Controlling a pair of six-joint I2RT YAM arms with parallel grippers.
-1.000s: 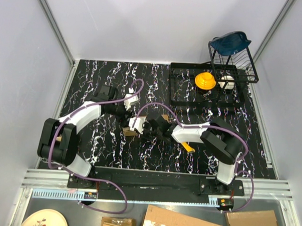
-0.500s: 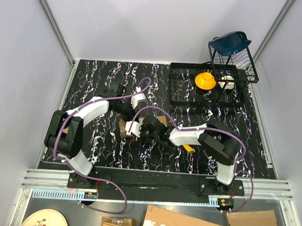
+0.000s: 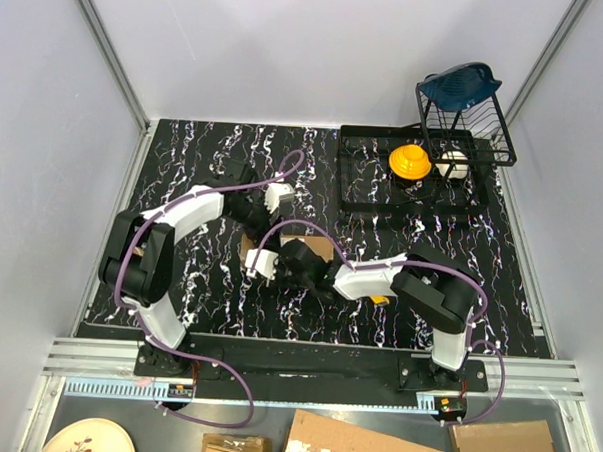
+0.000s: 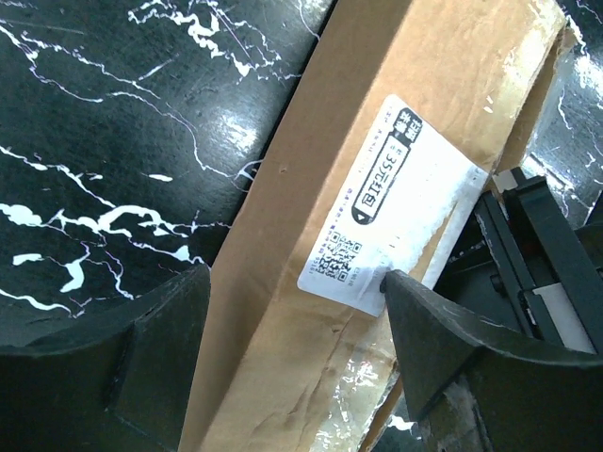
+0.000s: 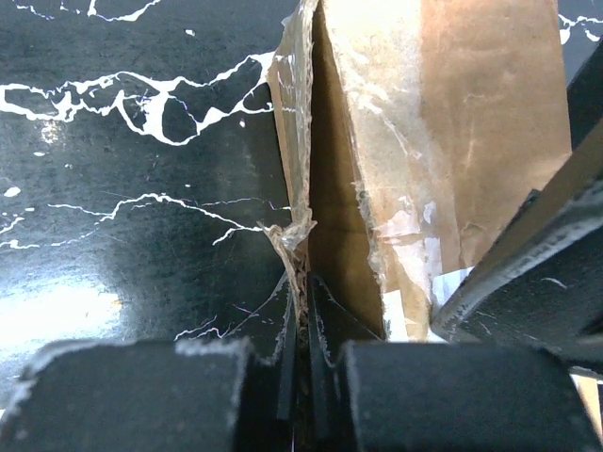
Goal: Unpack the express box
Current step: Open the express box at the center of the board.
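Right wrist: right tool (image 5: 306,315) tight on torn flap of express box (image 5: 452,141); left tool (image 4: 292,292) wide-open astride it, inside unseen.

Top looks down; close wrist views share express box (image 4: 301,217).

top view: express box (image 3: 321,245) showing only as brown patches, the rest lying under left arm (image 3: 197,209) and right arm (image 3: 364,279) | yellow item (image 3: 379,298) right of the box peeking from under the right arm, too covered to name | left wrist: box running off top and bottom edges, label (image 4: 391,202) print reading too small | right wrist: right tool (image 5: 303,287) sitting closed against the box's torn tape (image 5: 292,235), any pinch being impossible to tell
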